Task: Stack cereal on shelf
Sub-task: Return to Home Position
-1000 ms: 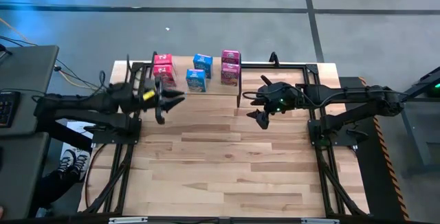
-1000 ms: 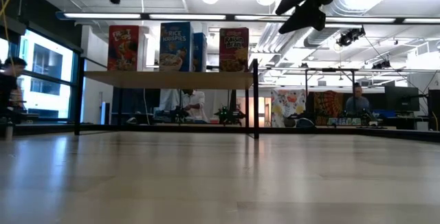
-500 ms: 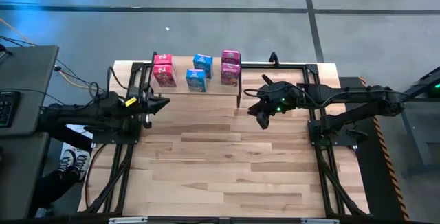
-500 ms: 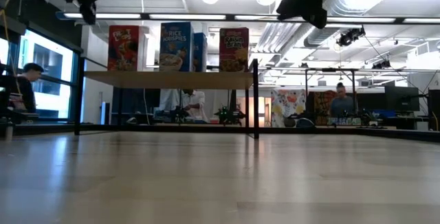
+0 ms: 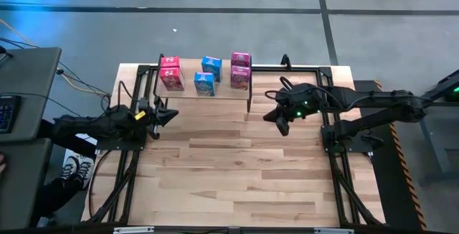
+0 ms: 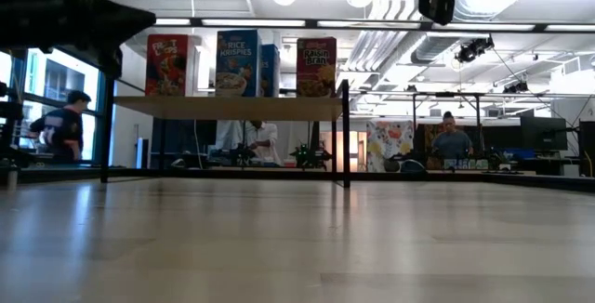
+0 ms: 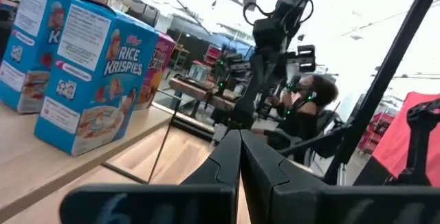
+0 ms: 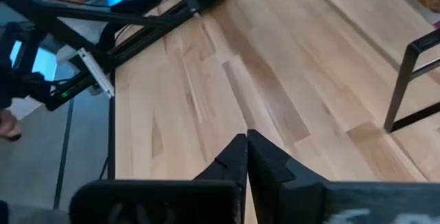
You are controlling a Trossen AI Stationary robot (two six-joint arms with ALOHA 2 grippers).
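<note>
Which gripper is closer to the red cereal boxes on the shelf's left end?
Left. The left gripper sits just in front of the red cereal boxes, off the shelf. The right gripper hangs beyond the shelf's opposite end.

Left hand [image 5: 171, 113], right hand [image 5: 281, 125]: both closed

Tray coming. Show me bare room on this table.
The plank tabletop is bare between the left claw and right claw and on to the edge opposite the shelf. The shelf is crowded: cereal boxes leave narrow gaps.
</note>
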